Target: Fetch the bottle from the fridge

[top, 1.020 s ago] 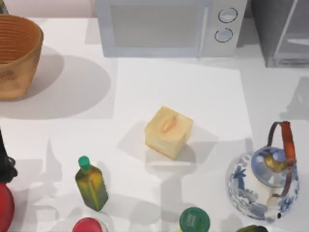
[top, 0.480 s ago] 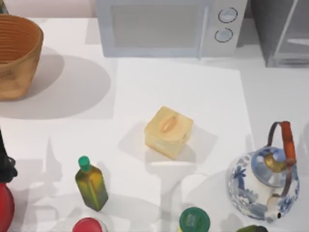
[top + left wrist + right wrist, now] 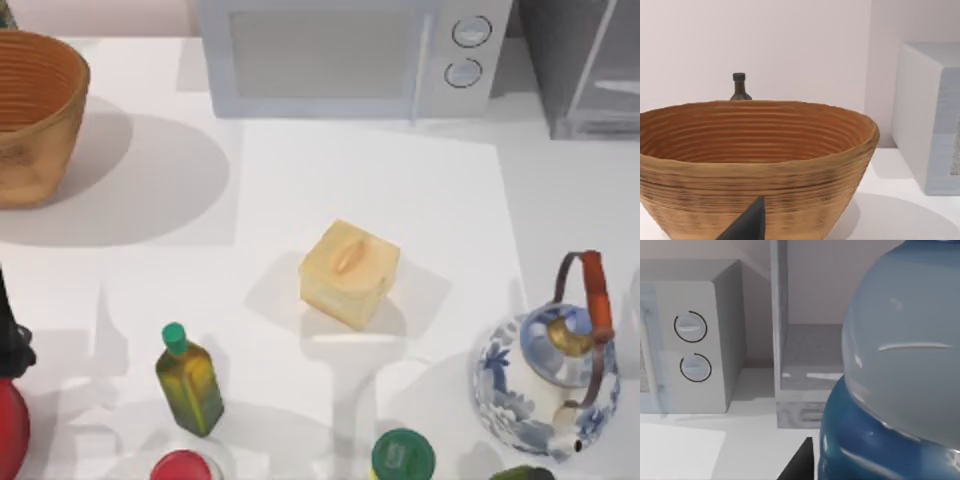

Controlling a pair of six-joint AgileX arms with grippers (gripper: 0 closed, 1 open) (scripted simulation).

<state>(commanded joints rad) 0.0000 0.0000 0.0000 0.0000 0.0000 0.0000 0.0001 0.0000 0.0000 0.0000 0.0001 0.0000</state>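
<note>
bottle [image 3: 900, 370]: huge in the right wrist view, pale body w/ a blue lower part, right up against the cam. Looks carried by the right arm, outside the fridge, which sits well behind it.
fridge [image 3: 585, 65]: at 1 o'clock on the desk [image 3: 350, 180] in the top view, just beside the microwave [image 3: 350, 55]. Right wrist view shows its compartment [image 3: 812, 357] open toward the cam w/ a bare floor, so imo the bottle is already out.
right pincer: a dark finger [image 3: 799, 464] pokes in next to the bottle; prob pinching it, but can't tell for sure from these pics.
left pincer: one dark finger [image 3: 747, 224] in front of the basket [image 3: 755, 165] at 10 o'clock. Can't tell spread or pressed together. Arm seems parked.
done: reaching in + pulling out, as far as I can judge.
left: bring it over the desk and set it down somewhere free. Watch the teapot [image 3: 550, 375] at 4 o'clock and the yellow box [image 3: 349, 272] mid-desk, both near any path back.
</note>
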